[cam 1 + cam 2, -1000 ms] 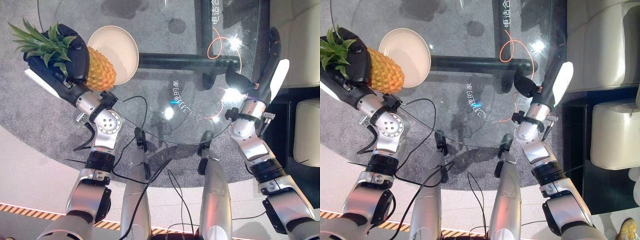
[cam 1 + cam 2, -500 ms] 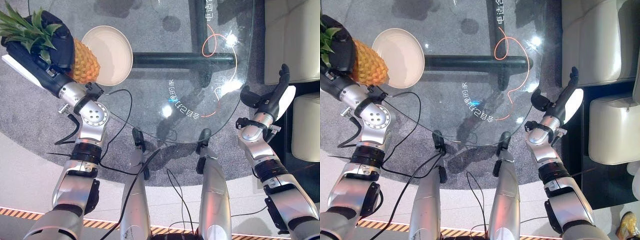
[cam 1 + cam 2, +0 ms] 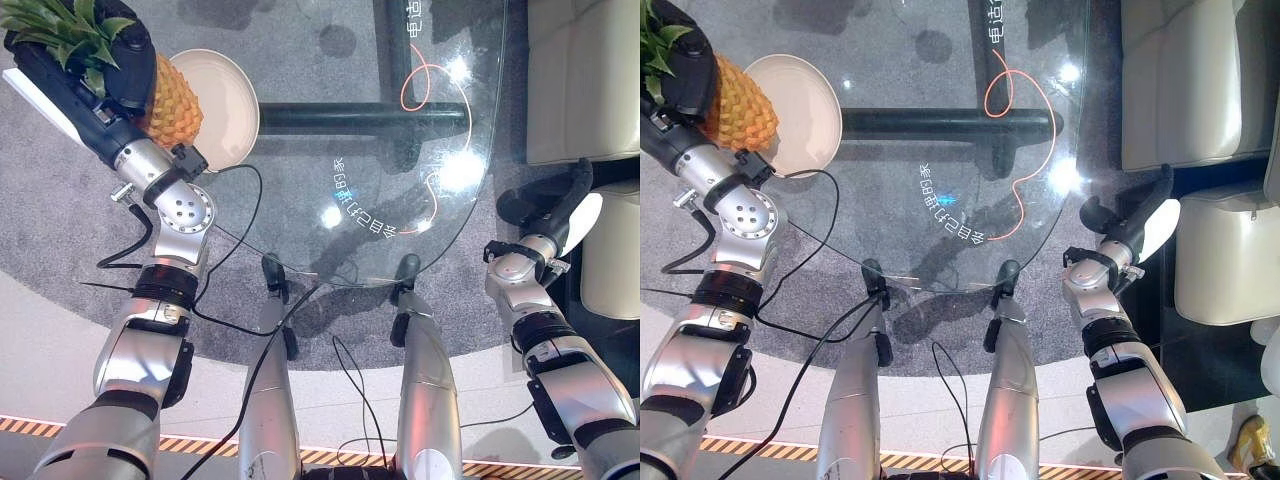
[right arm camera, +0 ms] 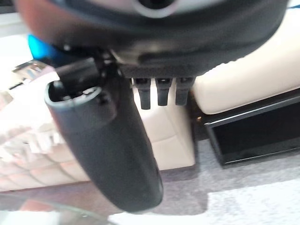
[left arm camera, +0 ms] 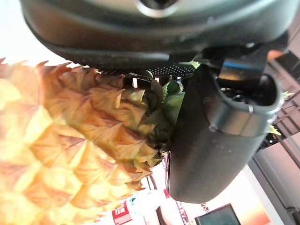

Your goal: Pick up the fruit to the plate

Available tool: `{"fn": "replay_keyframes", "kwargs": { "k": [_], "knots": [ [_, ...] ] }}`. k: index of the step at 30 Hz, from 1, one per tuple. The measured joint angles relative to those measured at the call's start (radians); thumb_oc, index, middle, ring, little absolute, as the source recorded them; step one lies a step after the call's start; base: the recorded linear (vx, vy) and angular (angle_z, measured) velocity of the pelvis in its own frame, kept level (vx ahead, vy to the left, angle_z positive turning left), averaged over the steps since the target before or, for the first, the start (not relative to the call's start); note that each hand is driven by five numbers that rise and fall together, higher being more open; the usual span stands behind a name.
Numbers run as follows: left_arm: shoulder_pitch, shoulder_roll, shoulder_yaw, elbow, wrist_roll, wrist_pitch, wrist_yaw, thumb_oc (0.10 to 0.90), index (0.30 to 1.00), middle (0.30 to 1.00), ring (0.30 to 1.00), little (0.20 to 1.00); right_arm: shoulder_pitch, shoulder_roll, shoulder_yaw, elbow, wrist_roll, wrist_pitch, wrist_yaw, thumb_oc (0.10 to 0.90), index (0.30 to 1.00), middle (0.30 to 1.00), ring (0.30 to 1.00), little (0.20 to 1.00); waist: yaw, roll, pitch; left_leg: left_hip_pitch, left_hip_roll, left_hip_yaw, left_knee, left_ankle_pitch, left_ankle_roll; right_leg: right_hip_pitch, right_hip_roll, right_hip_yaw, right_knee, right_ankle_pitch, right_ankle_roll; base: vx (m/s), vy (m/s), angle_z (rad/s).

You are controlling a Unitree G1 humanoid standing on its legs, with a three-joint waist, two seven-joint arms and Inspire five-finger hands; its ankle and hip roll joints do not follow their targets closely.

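the left hand [image 3: 95, 75] is wrapping its dark fingers and thumb around the pineapple [image 3: 172, 100] near its leafy crown, and it is holding the fruit up at the far left of the scene. the pineapple's yellow body is overlapping the left rim of the cream plate [image 3: 225, 95], which is sitting on the round glass table [image 3: 330, 120]; whether the fruit is touching the plate is hard to tell from above. in the left wrist view the scaly skin [image 5: 70, 140] is pressing right against the palm, with the thumb [image 5: 215, 136] closing over the green leaves at the top of the fruit. an orange printed line is looping over the right part of the glass. the right hand [image 3: 1135, 222] is hanging off the table's right edge, near the cream sofa [image 3: 1200, 80], with its fingers straight and its thumb standing apart, gripping nothing. in the right wrist view the thumb [image 4: 108, 145] is pointing out over the grey carpet [image 4: 243, 187], with pale cushions behind it.
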Motion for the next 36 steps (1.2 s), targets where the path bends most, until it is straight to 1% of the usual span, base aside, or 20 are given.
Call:
{"fn": "replay_keyframes", "kwargs": {
  "k": [3,6,8,9,11,13,19,25,30,36],
  "knots": [
    [-0.014,0.011,-0.033,0.014,-0.037,0.0,-0.014,0.1,0.3,0.3,0.3,0.2,-0.007,0.0,0.0,0.051,0.0,-0.001,0.037,0.8,0.9,0.9,0.9,0.9,-0.003,0.0,0.0,0.0,0.0,0.0,0.0,0.0,0.0,0.0,0.001,0.0,0.0,0.0,0.0,0.0,0.0,0.0],
    [-0.045,0.024,-0.064,0.045,-0.059,0.0,-0.044,0.1,0.3,0.3,0.3,0.2,-0.02,0.0,0.0,0.12,0.011,0.002,0.102,0.8,0.9,0.9,0.9,0.9,-0.004,0.0,0.0,-0.002,0.001,0.0,0.0,0.0,0.0,-0.002,0.002,0.0,0.0,0.0,0.0,0.0,0.0,0.0],
    [-0.054,0.024,-0.07,0.048,-0.07,0.0,-0.053,0.1,0.3,0.3,0.3,0.2,-0.025,0.001,0.001,0.153,0.022,0.003,0.145,0.8,0.9,0.9,0.9,0.9,-0.004,0.0,0.0,-0.002,0.001,0.0,0.0,0.0,0.0,-0.002,0.002,0.0,0.0,0.0,0.0,0.0,0.0,0.0],
    [-0.074,0.024,-0.073,0.07,-0.079,0.0,-0.071,0.1,0.3,0.3,0.3,0.2,-0.031,0.001,0.001,0.175,0.04,0.008,0.185,0.8,0.9,0.9,0.9,0.9,-0.003,0.0,0.0,-0.002,0.002,0.0,0.0,0.0,0.0,-0.002,0.002,0.0,0.0,0.0,0.0,0.0,0.0,0.0],
    [-0.088,0.025,-0.074,0.084,-0.09,0.0,-0.086,0.1,0.3,0.3,0.3,0.2,-0.031,0.002,0.002,0.193,0.048,0.012,0.214,0.8,0.9,0.9,0.9,0.9,-0.003,0.0,0.0,-0.002,0.002,0.0,0.0,0.0,0.0,-0.002,0.002,0.0,0.0,0.0,0.0,0.0,0.0,0.0],
    [-0.111,0.027,-0.097,0.096,-0.123,0.001,-0.106,0.1,0.3,0.3,0.3,0.2,-0.032,0.001,0.008,0.232,0.075,0.033,0.299,0.8,0.9,0.9,0.9,0.9,-0.002,-0.001,0.0,-0.002,0.003,0.0,0.0,0.0,0.0,-0.002,0.003,-0.001,0.0,0.0,0.0,0.0,0.0,0.0],
    [-0.124,0.029,-0.108,0.11,-0.123,0.007,-0.14,0.1,0.3,0.3,0.3,0.2,-0.035,0.003,0.014,0.252,0.087,0.098,0.44,0.8,0.9,0.9,0.9,0.9,-0.007,-0.004,0.001,-0.002,0.006,0.0,0.001,0.001,-0.001,-0.002,0.006,0.0,0.001,0.002,-0.003,0.0,0.0,0.0],
    [-0.138,0.029,-0.117,0.152,-0.122,0.01,-0.157,0.1,0.3,0.3,0.3,0.2,-0.049,0.003,0.049,0.266,0.087,0.137,0.508,0.8,0.9,0.9,0.9,0.9,-0.009,-0.011,0.0,-0.002,0.012,0.0,0.003,0.002,-0.004,-0.002,0.013,-0.001,0.002,0.004,-0.006,0.0,0.002,-0.01],
    [-0.145,0.032,-0.136,0.156,-0.141,0.015,-0.167,0.1,0.3,0.3,0.3,0.2,-0.048,0.003,0.05,0.269,0.087,0.147,0.533,0.8,0.9,0.9,0.9,0.9,-0.007,-0.012,0.0,-0.002,0.012,-0.001,0.003,0.003,-0.005,-0.002,0.013,-0.001,0.002,0.005,-0.007,0.0,0.0,0.0],
    [-0.156,0.032,-0.146,0.188,-0.144,0.017,-0.175,0.1,0.3,0.3,0.3,0.2,-0.05,0.003,0.05,0.269,0.086,0.147,0.536,0.8,0.9,0.9,0.9,0.9,-0.011,-0.014,0.0,-0.002,0.013,-0.001,0.003,0.003,-0.005,-0.002,0.015,0.0,0.002,0.005,-0.007,0.0,0.018,-0.01]
  ]
}}
